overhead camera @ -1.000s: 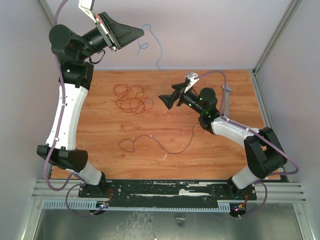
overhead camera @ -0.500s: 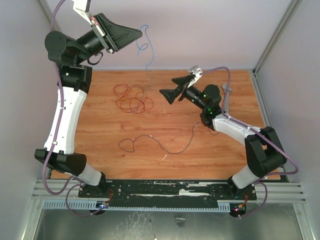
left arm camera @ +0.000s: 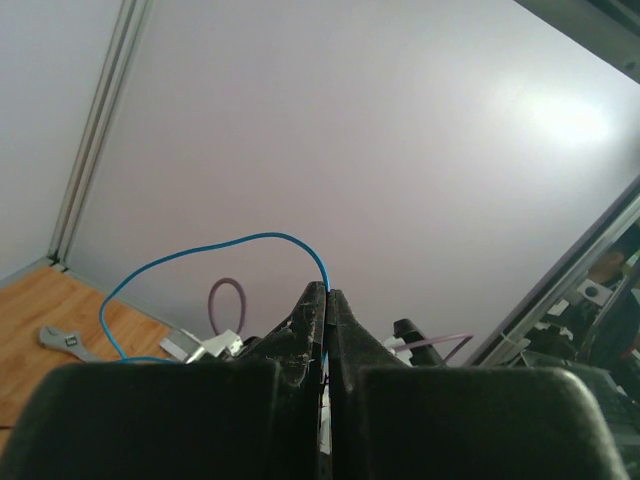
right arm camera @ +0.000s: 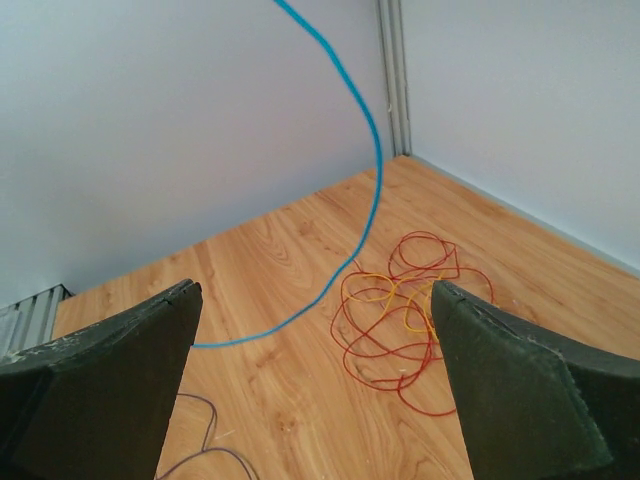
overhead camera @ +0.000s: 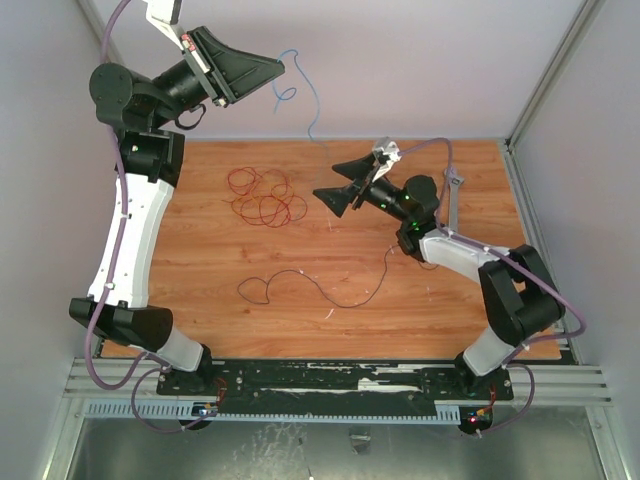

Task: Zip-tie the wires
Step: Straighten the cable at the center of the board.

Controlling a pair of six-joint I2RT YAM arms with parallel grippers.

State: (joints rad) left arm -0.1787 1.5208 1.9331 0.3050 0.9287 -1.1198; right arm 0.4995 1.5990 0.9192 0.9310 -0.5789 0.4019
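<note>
A tangle of thin red wires point(overhead camera: 265, 197) lies on the wooden table point(overhead camera: 200, 300), with some yellow strands showing in the right wrist view point(right arm camera: 400, 320). A dark purplish wire point(overhead camera: 320, 285) loops nearer the front. My left gripper point(overhead camera: 272, 68) is raised high by the back wall, shut on a thin blue wire point(overhead camera: 310, 110) that arcs from its tips point(left arm camera: 220, 245) and hangs to the table. My right gripper point(overhead camera: 330, 195) hovers open right of the red tangle, nothing between its fingers point(right arm camera: 110, 370). The blue wire point(right arm camera: 375, 150) hangs ahead of it. The zip tie is out of view.
A silver adjustable wrench point(overhead camera: 452, 200) lies at the table's right side behind the right arm, also in the left wrist view point(left arm camera: 65, 342). Walls close the table at the back and on both sides. Lilac robot cables point(overhead camera: 120, 230) run along the arms.
My left gripper rose slightly with the blue wire, whose hanging end swung. The right gripper shifted a little back and left, staying open.
</note>
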